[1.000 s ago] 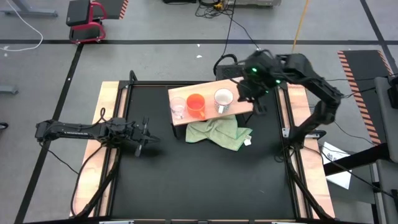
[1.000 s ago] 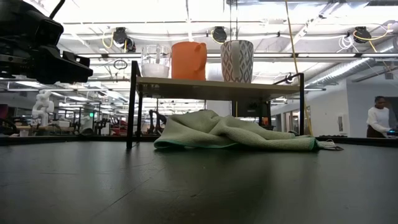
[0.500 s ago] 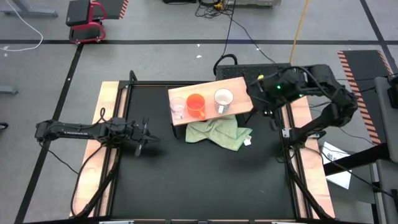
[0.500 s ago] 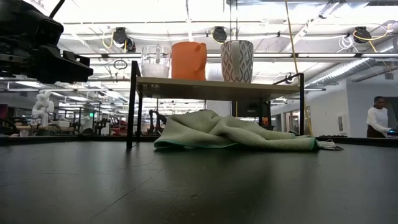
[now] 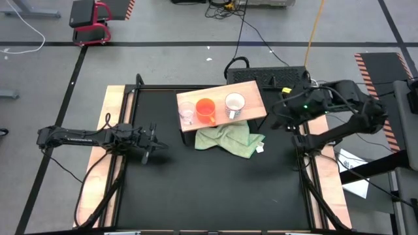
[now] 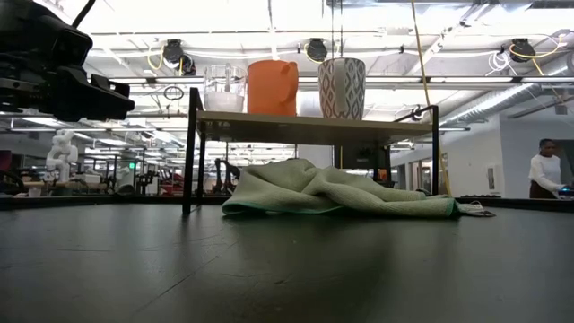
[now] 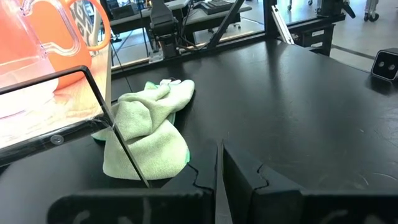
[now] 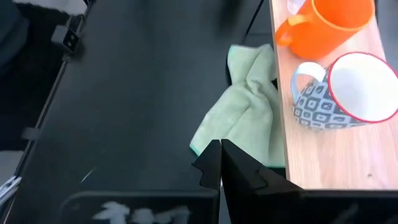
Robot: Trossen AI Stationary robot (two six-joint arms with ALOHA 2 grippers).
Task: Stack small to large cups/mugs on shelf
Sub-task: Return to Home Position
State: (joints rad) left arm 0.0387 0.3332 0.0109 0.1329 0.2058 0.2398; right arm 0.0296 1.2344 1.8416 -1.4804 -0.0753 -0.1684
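Observation:
The tan wooden shelf (image 5: 222, 103) stands on black legs at the table's far middle. On it, in a row from left to right, stand a clear glass cup (image 5: 187, 113), an orange mug (image 5: 206, 109) and a white patterned mug (image 5: 234, 104). The low view shows them upright on the board: glass (image 6: 223, 88), orange mug (image 6: 272, 87), white mug (image 6: 342, 88). My right gripper (image 5: 279, 116) is shut and empty, just right of the shelf's right end. My left gripper (image 5: 151, 145) is shut and empty at the table's left.
A green cloth (image 5: 228, 139) lies crumpled on the black table under and in front of the shelf; it also shows in the low view (image 6: 332, 193). Wooden strips (image 5: 114, 130) border the table left and right. A person (image 6: 544, 169) stands far off in the room.
My right gripper has drawn back from over the shelf's right end toward the table's right edge and a little toward the near edge, with its arm folding back. The cups and the shelf have stayed where they were.

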